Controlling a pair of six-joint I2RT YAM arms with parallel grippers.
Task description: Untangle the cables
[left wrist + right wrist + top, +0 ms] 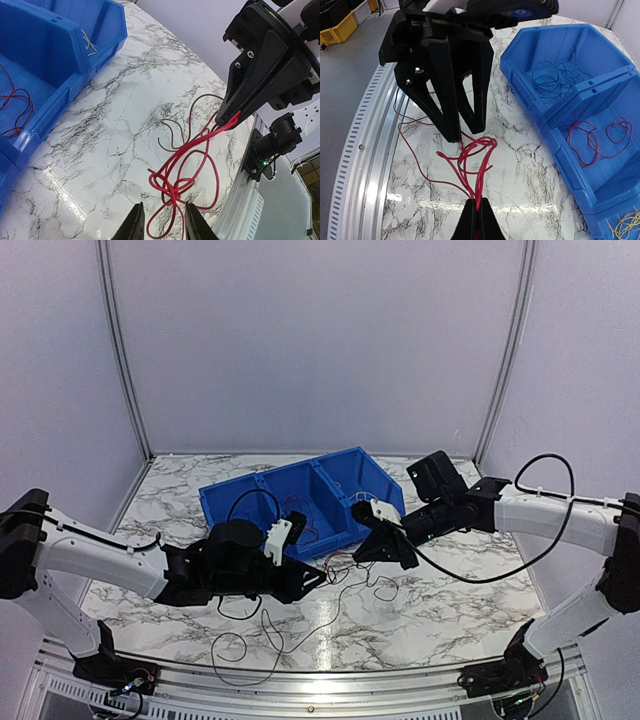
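Note:
A knotted bundle of red cables [186, 172] is strung between my two grippers above the marble table [125, 115]. My right gripper [478, 216] is shut on one end of the bundle [476, 155]; the left wrist view shows its black fingers [231, 112] pinching the strands. My left gripper [165, 224] is open, and its fingers [134, 223] stand on either side of the knot without pressing it. From the right wrist camera, the left gripper [465, 132] has its tips apart just above the red loops. From the top view both grippers [318, 578] [403, 556] meet in front of the bin.
A blue divided bin [262, 488] stands behind the grippers, holding blue cables [555, 77], red cables [594, 140] and yellow cables [625, 224] in separate compartments. Thin dark cables [240, 648] trail towards the near aluminium rail [300, 680].

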